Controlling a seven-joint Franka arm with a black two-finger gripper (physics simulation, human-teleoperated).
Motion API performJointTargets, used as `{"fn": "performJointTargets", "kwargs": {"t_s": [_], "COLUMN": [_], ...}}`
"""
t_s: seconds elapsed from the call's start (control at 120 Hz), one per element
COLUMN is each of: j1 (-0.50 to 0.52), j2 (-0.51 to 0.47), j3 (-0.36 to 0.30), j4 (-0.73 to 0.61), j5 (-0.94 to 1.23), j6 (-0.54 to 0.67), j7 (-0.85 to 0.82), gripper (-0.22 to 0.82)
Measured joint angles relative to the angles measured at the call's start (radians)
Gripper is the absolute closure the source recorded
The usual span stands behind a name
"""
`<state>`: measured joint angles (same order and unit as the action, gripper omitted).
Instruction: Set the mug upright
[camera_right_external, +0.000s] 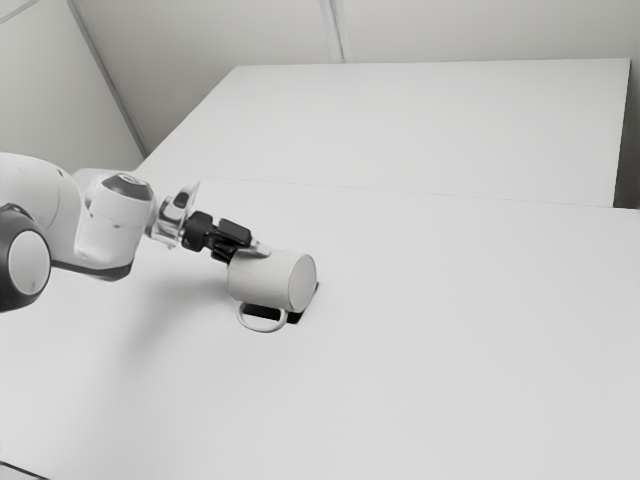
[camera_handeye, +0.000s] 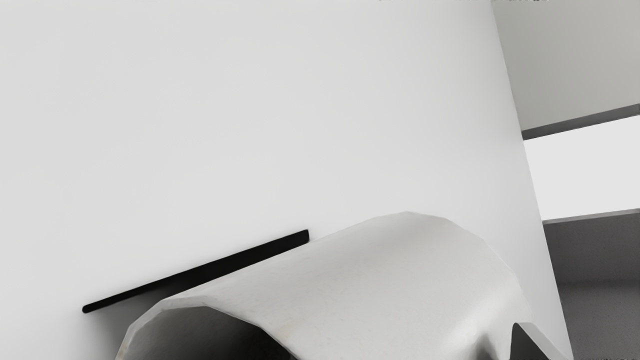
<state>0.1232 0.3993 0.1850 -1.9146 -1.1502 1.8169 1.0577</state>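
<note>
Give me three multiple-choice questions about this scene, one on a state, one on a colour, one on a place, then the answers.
1. How is the white cylindrical mug resting?
A upright
B on its side
C upside down

2. What colour is the thin flat object peeking out past the mug?
A red
B blue
C black

3. From where does the white jointed robot arm reach in, in the exterior view?
A the left
B the right
C the bottom

Answers:
1 B: its round wall lies lengthwise over the table.
2 C: a black strip shows along the mug's wall in the wrist view.
3 A: its links run from the exterior view's left edge toward the mug.
</note>
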Motion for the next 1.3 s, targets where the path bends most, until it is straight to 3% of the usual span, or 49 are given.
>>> {"fn": "performJointTargets", "kwargs": {"t_s": [0.1,0.283,0.583,0.775,0.875,0.983,1.125,1.3], "j1": [0.001,0.001,0.0,-0.004,-0.025,-0.096,-0.169,-0.244], "j2": [-0.006,-0.014,-0.026,-0.06,-0.108,-0.163,-0.214,-0.257], "j3": [-0.001,-0.004,-0.038,-0.042,-0.043,-0.043,-0.04,-0.016], "j4": [0.001,0.005,0.007,-0.001,-0.001,-0.019,-0.03,-0.085], "j5": [-0.008,-0.021,-0.08,-0.106,-0.078,0.011,0.306,0.619], "j6": [-0.008,-0.021,-0.035,-0.028,0.036,0.19,0.365,0.467], "j7": [0.012,0.03,0.049,0.045,0.017,-0.044,-0.203,-0.461], "gripper": [0.31,0.52,0.73,0.77,0.78,0.78,0.79,0.79]}}
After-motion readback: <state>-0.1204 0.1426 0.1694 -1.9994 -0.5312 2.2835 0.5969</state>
